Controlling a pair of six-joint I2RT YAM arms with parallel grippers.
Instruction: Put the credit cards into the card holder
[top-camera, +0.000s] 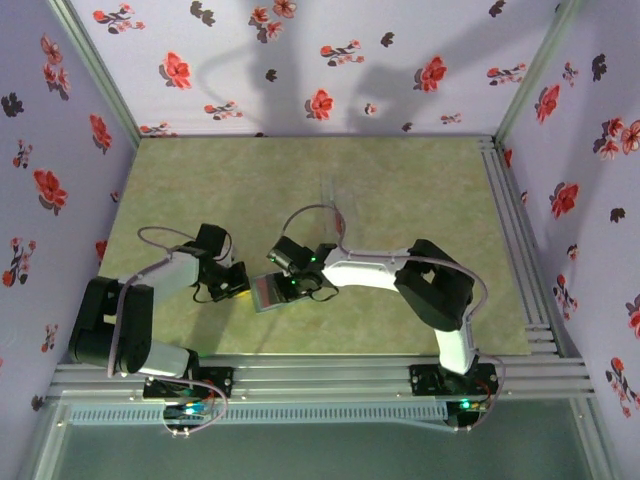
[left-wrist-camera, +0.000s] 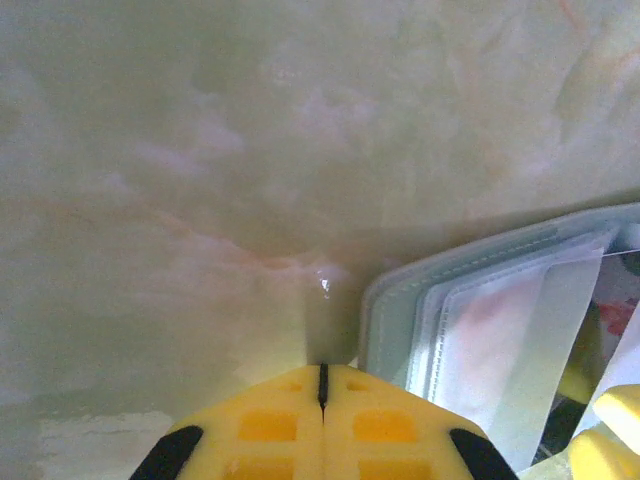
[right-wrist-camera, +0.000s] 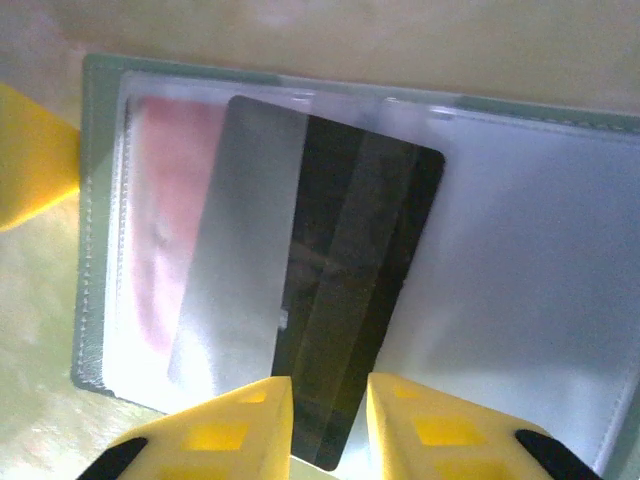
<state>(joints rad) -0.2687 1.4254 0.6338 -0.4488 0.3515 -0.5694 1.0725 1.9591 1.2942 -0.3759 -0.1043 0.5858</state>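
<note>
Now the card holder (right-wrist-camera: 93, 210) pockets a red card (right-wrist-camera: 165, 200), dark card (right-wrist-camera: 350, 270) overlapping.

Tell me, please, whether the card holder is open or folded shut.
Open: the card holder lies spread flat, clear sleeves facing up, with a dark card across them.

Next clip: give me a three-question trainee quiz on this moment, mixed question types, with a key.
1. True or false: the left pincer is shut.
2. The slanted card lying on the card holder is: A red, B dark, C yellow.
3. Fill in: the card holder lies ___ (open or folded) on the table.

Key: 1 true; 2 B; 3 open.
</note>
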